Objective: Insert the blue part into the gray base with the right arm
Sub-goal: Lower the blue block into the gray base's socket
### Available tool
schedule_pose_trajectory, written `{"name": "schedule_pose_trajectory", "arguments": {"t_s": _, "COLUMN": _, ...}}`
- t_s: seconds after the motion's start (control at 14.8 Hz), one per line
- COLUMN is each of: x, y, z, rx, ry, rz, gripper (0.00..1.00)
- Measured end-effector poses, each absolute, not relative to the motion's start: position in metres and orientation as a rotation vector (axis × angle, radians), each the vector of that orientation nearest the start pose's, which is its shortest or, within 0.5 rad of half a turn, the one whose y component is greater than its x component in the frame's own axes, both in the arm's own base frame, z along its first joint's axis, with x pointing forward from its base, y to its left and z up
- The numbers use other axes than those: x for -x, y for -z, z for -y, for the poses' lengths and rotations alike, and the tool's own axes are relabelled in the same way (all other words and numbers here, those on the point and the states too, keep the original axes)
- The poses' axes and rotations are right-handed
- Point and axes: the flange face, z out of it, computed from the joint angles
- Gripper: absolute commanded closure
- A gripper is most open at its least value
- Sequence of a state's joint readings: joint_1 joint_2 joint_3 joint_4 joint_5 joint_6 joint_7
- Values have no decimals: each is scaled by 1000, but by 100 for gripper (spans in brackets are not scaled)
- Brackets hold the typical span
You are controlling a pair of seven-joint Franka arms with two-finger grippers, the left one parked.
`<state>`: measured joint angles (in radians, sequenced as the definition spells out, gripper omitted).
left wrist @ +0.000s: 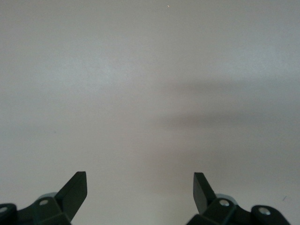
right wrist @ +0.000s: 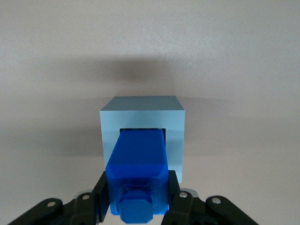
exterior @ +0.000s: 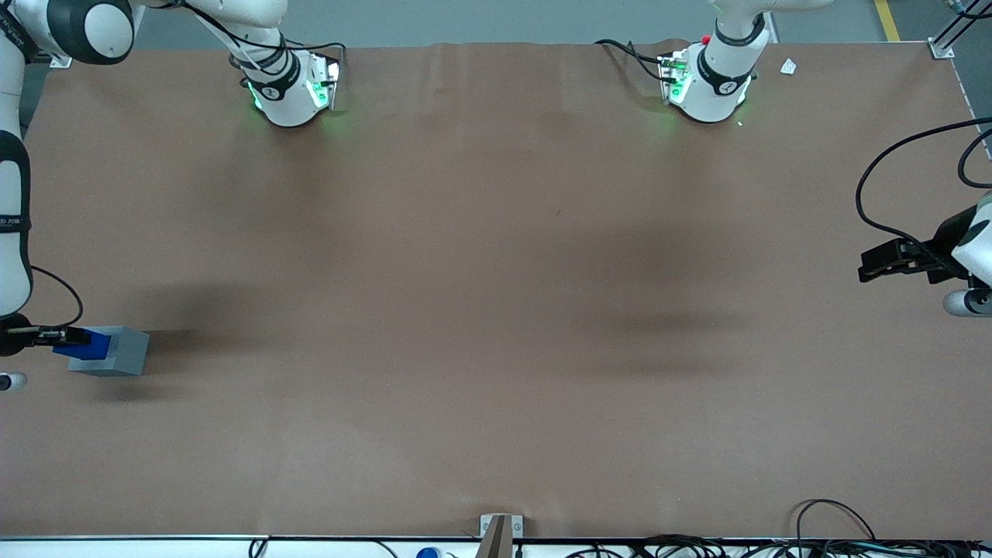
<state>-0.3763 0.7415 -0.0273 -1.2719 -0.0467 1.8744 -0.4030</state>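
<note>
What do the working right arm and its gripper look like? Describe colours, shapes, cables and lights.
The right arm is white and rounded, with dark-gray bands at its joints. A thin black cable loops beside its wrist. Its base glows green and has black cables running to it. The gripper, at the working arm's end of the table, is black, with two angular fingers and small round screw holes.

The counter has a plain brown surface. On it stands the gray base, toward the working arm's end. The gripper hovers right above it, fingers closed on the blue part.
</note>
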Motion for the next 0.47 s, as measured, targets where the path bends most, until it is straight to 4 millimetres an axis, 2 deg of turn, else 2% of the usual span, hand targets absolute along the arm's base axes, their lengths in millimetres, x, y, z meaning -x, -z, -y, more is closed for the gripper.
{"name": "schedule_pose_trajectory", "arguments": {"t_s": 0.47, "x": -671, "y": -296, "z": 285, "rx": 3132, "ry": -250, "rz": 32, "gripper": 98}}
